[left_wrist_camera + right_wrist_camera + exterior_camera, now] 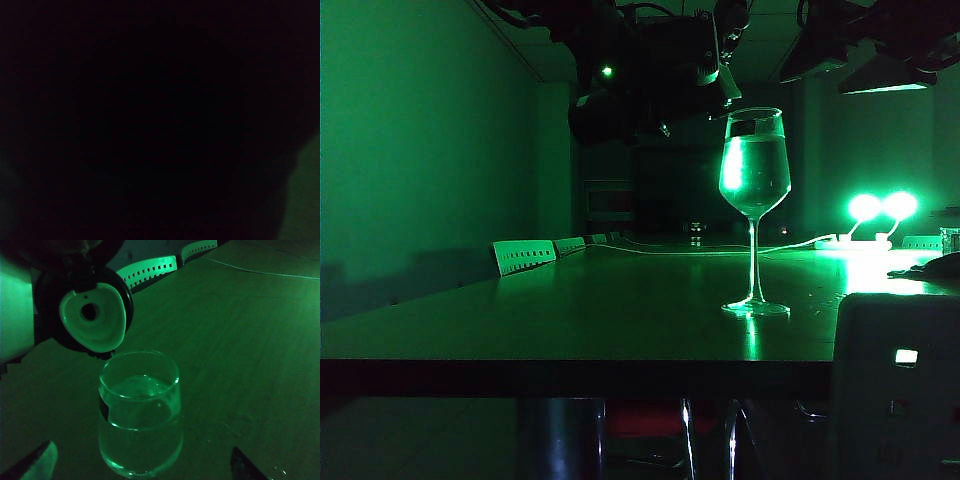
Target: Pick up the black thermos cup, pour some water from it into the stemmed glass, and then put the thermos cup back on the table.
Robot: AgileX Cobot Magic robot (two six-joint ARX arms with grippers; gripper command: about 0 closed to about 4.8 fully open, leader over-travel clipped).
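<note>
The stemmed glass (755,170) stands upright on the table (570,310) and holds water well up its bowl. The black thermos cup (690,85) hangs tilted just above and left of the rim, flip lid open. In the right wrist view its pale mouth (92,315) faces the stemmed glass (140,410) from just beyond the rim; no stream shows. My left gripper (620,100) is a dark mass shut on the thermos body. The left wrist view is almost black. My right gripper (141,465) is open, fingertips wide on either side of the bowl, not touching it.
White perforated chair backs (525,255) line the table's far left edge. Two bright lamps (880,207) and a cable lie at the far right. A dark chair back stands at the near right corner. Dark arm parts hang at the upper right.
</note>
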